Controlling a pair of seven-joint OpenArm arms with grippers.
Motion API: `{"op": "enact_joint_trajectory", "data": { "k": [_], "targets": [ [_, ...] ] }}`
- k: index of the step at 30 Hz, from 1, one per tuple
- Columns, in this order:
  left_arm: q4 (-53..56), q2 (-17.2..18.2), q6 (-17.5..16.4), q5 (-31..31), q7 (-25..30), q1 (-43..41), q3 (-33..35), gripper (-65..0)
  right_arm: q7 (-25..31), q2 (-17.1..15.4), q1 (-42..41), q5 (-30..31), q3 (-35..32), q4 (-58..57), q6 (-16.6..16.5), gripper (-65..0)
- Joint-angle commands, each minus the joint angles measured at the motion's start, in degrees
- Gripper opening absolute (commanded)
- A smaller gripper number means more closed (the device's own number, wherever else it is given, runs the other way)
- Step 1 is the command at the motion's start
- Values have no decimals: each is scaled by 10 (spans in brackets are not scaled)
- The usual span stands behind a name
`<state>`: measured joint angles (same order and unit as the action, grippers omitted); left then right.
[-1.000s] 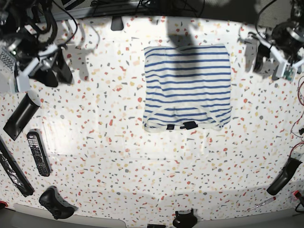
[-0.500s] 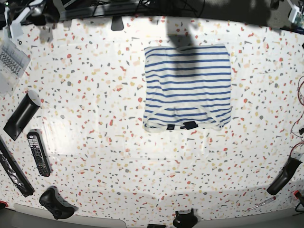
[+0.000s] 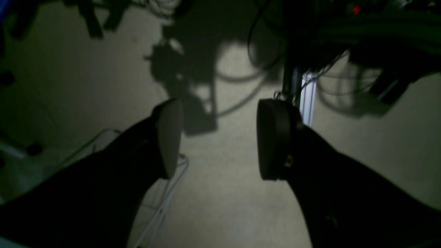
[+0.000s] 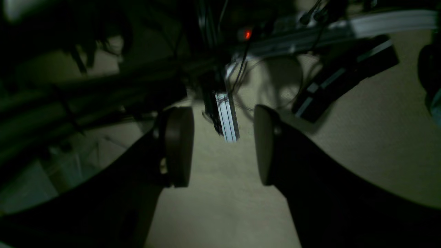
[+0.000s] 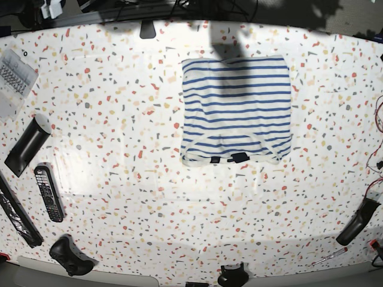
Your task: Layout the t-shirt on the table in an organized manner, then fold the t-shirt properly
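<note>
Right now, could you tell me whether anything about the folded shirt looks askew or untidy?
Nothing stands out: the t-shirt lies folded in a neat rectangle on the table, edges nearly square, neck label at its near edge.

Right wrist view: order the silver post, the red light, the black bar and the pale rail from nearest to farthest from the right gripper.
1. silver post, just beyond the open right gripper, centre.
2. black bar, right, and red light, above: too close to call.
3. pale rail, top right.
</note>
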<state>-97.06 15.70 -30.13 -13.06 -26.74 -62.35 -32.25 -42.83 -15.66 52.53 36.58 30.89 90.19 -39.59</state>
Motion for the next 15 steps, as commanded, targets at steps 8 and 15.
{"op": "enact_joint_trajectory", "data": {
  "k": [8,15],
  "targets": [
    [195,2,-16,81,113,70,91,-336,48,-65,-61,-83,-134,-167,-4,-374],
    [447,2,-9,130,177,230,188,-336,157,-70,-188,-174,-271,-380,-4,-374]
  ]
}}
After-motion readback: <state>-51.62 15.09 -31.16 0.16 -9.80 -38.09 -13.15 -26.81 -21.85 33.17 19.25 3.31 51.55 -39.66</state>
